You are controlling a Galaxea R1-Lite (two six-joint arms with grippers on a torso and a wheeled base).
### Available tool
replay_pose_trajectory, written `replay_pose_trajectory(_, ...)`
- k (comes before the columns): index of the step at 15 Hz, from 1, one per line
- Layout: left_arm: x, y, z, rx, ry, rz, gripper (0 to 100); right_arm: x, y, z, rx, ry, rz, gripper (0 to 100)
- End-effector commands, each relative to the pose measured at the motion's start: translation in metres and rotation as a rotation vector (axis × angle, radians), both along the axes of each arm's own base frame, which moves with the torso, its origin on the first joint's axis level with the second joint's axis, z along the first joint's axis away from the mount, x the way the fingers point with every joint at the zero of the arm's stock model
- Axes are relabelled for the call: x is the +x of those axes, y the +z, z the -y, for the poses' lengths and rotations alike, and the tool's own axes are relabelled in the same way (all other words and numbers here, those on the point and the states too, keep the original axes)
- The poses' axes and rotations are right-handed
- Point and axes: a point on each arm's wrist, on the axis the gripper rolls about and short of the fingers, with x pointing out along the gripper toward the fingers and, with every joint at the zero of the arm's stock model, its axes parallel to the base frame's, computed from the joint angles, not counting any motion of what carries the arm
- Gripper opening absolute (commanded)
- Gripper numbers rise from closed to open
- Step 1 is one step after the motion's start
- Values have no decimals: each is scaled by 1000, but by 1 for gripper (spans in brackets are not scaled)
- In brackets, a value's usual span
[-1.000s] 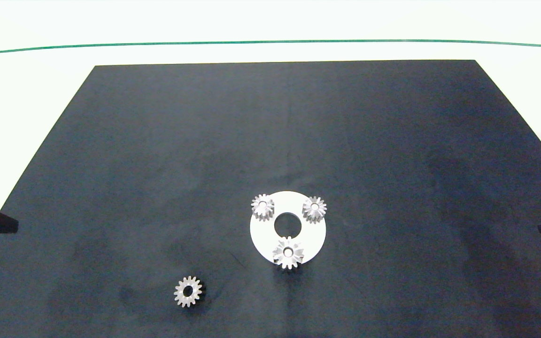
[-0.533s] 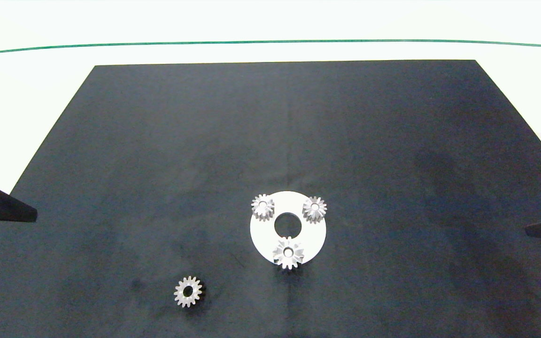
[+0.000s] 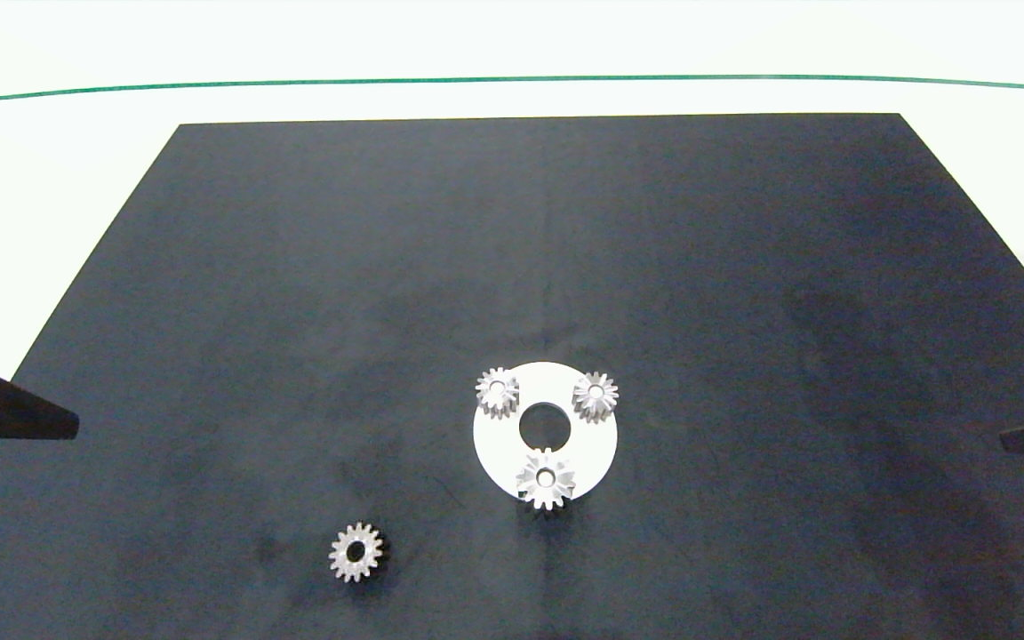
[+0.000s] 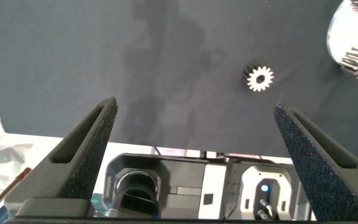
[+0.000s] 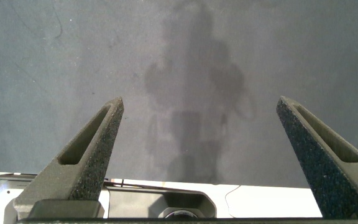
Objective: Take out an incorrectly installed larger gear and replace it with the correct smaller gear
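Note:
A white disc [image 3: 596, 444] with a centre hole lies on the black mat and carries three gears. The larger gear [image 3: 546, 478], star-like with flared teeth, sits on the disc's near edge. Two blunt-toothed gears sit at its far left [image 3: 497, 392] and far right [image 3: 595, 396]. A loose smaller gear [image 3: 356, 552] lies flat on the mat, front left of the disc, and also shows as the smaller gear [image 4: 260, 78] in the left wrist view. My left gripper [image 3: 50, 421] [image 4: 196, 106] hangs open at the mat's left edge. My right gripper [image 3: 1023, 437] [image 5: 201, 101] is open at the right edge, over bare mat.
The black mat [image 3: 530, 222] covers most of a white table, with a green line [image 3: 512, 79] across the far side. In the left wrist view the disc [image 4: 347, 28] shows beyond the loose gear.
The left gripper has come further in over the mat's left edge. The right gripper has edged in slightly. The gears and the disc have not moved.

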Motion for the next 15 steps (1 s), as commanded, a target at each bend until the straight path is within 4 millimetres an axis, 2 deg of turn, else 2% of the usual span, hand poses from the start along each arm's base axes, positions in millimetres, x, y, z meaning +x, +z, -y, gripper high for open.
replay_pose_trajectory(1, -10, 0, -3, 39, 24, 21, 100, 1, -1, 0, -1, 1, -9, 100)
replay_pose_trajectory(6, -15, 1, -2, 42, 4, 33, 100, 1, -3, -3, 1, 18, -18, 100)
replay_pose_trajectory(8, -17, 2, -2, 39, 5, 42, 100, 0, -4, -10, 12, 54, -23, 100)
replay_pose_trajectory(12, -37, 9, -6, 17, -23, 108, 100, 32, 2, -32, -44, 79, -28, 100)
replay_pose_trajectory(15, -39, 10, -7, 15, -18, 119, 100, 48, 8, -61, -54, 142, -15, 100)
